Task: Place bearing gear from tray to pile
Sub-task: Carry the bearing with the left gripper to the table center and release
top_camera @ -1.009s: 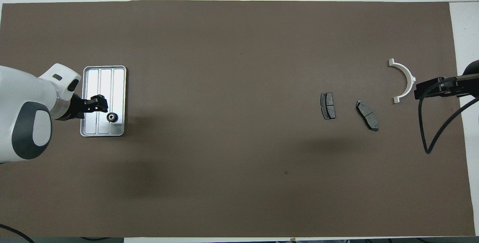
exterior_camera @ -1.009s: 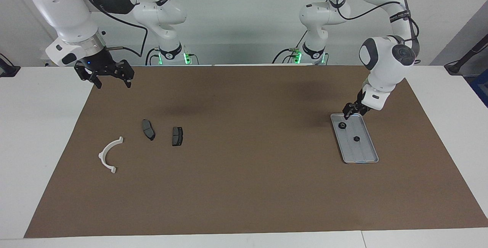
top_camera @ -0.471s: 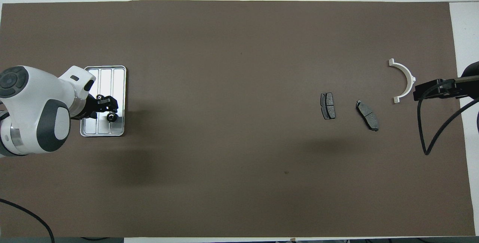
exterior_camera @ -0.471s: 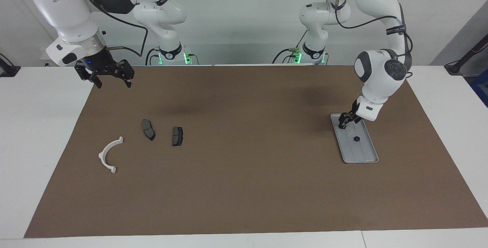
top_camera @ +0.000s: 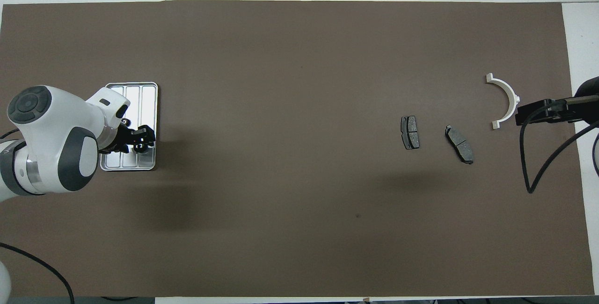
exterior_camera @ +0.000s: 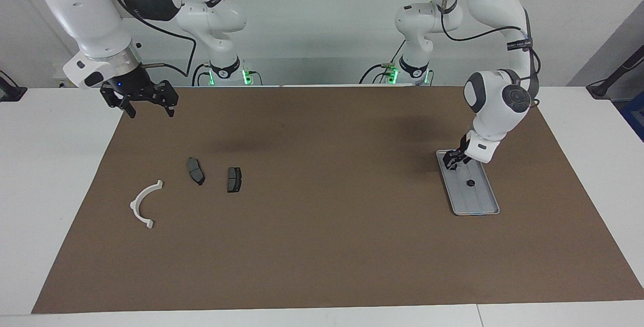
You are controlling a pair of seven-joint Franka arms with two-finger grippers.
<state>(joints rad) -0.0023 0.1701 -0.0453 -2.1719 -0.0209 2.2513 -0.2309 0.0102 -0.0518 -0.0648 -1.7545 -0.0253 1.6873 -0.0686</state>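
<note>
The silver tray (exterior_camera: 481,199) (top_camera: 140,97) lies at the left arm's end of the mat. One small dark bearing gear (exterior_camera: 470,182) (top_camera: 124,121) sits near its middle. My left gripper (exterior_camera: 451,162) (top_camera: 142,140) is down at the tray's end nearer the robots, open, and it hides the spot beneath its tips. The pile lies at the right arm's end: a white bracket (exterior_camera: 136,204) (top_camera: 510,96) and two brake pads (exterior_camera: 195,170) (exterior_camera: 234,179) (top_camera: 459,144) (top_camera: 410,132). My right gripper (exterior_camera: 150,110) waits open above the mat near the bracket.
The brown mat (exterior_camera: 322,246) (top_camera: 281,61) covers most of the white table. A black cable (top_camera: 538,173) hangs from the right arm beside the bracket. Between the tray and the pile the mat carries nothing.
The left gripper has come down and moved along the tray's near end, now covering the gear that showed there a second ago. The right arm has barely moved.
</note>
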